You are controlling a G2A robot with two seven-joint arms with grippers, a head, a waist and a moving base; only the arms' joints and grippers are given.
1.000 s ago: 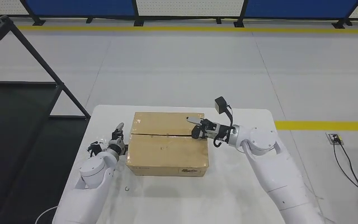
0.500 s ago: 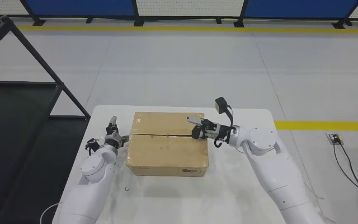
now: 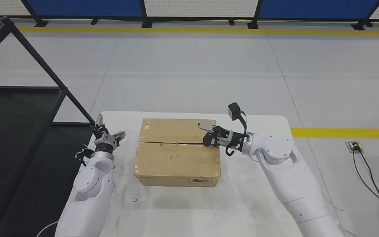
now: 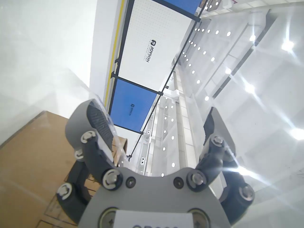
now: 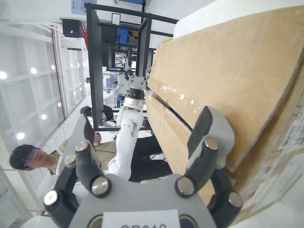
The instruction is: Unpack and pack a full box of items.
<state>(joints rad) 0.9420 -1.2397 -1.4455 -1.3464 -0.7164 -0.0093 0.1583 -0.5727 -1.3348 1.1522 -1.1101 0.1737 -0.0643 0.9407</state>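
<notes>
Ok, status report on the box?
Left gripper open, beside the cardboard box, clear of it. Right gripper open at its closed flap seam. No obstruction seen.

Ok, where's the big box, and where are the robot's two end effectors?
box (image 3: 177, 157), top view, on its near top flap.
left end effector (image 4: 154, 112), left wrist view, midway between its fingertips.
right end effector (image 5: 146, 117), right wrist view, midway between its fingertips.

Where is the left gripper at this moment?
In the top view the left gripper hangs open near the table's far left corner, just left of the cardboard box and not touching it.
</notes>
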